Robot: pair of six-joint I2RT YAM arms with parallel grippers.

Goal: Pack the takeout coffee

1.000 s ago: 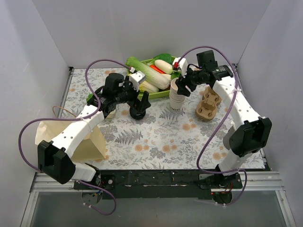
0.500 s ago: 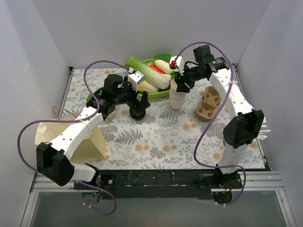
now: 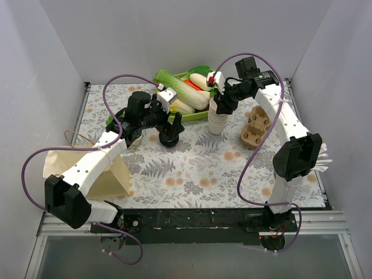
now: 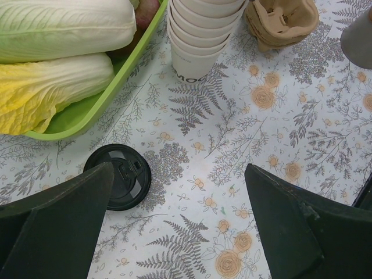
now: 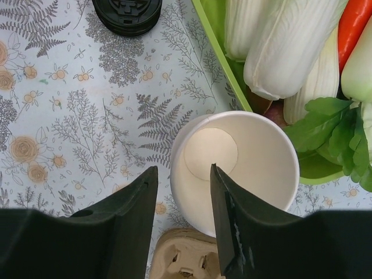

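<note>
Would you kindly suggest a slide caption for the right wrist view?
Right gripper straddling the rim of a lidless paper cup, beside the green vegetable tray and black lids.

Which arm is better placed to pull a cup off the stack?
Right. The right tool straddles the top rim of the stack of paper cups; the left tool hovers over a black lid.

Stack of lidless paper cups (image 3: 216, 123) beside green tray (image 4: 110, 93) with napa cabbage (image 4: 58, 23); cardboard cup carrier (image 3: 256, 129), black lids (image 4: 119, 184), brown paper bag (image 3: 104, 174), floral worktop (image 3: 192, 168).

Overhead plus downward wrist close-ups — sharing cup stack (image 3: 217, 119).
</note>
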